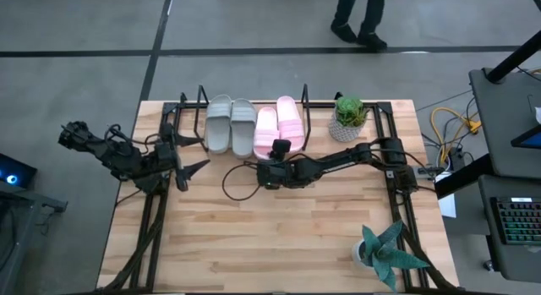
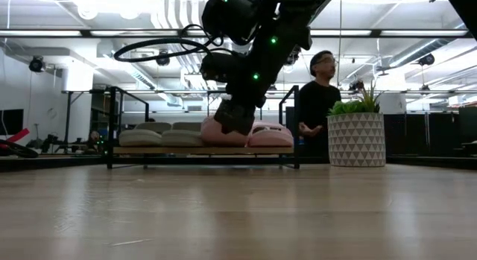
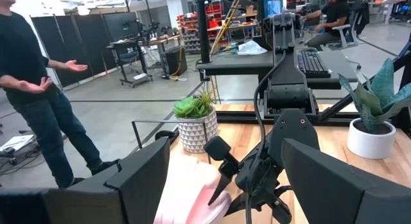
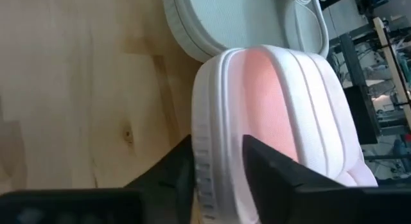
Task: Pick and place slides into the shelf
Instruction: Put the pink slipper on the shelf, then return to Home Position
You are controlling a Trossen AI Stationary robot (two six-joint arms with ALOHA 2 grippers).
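The black wire shelf (image 1: 201, 97) stands at the table's far edge. Two grey slides (image 1: 230, 123) lie in it side by side, with a pink slide (image 1: 290, 117) to their right. The other pink slide (image 1: 265, 134) lies between them, its toe end jutting toward the near side. My right gripper (image 1: 276, 151) reaches in from the right and is part open at that toe end. My left gripper (image 1: 193, 153) hovers open at the table's left, beside the shelf's left end, touching nothing. My right gripper has the pink slide's toe rim (image 4: 207, 161) between its fingers, one finger on the footbed (image 4: 276, 165) and one outside the ribbed sole wall (image 4: 172, 174). The fingers slant down from the right, across the toe end. The slide's heel part lies in the shelf; I cannot tell whether the toe end is lifted.
A potted plant in a patterned pot (image 1: 349, 117) stands just right of the shelf, and another plant (image 1: 385, 253) sits at the near right corner. Black side rails (image 1: 393, 172) run along both table sides. A person (image 2: 316, 103) stands beyond the far edge.
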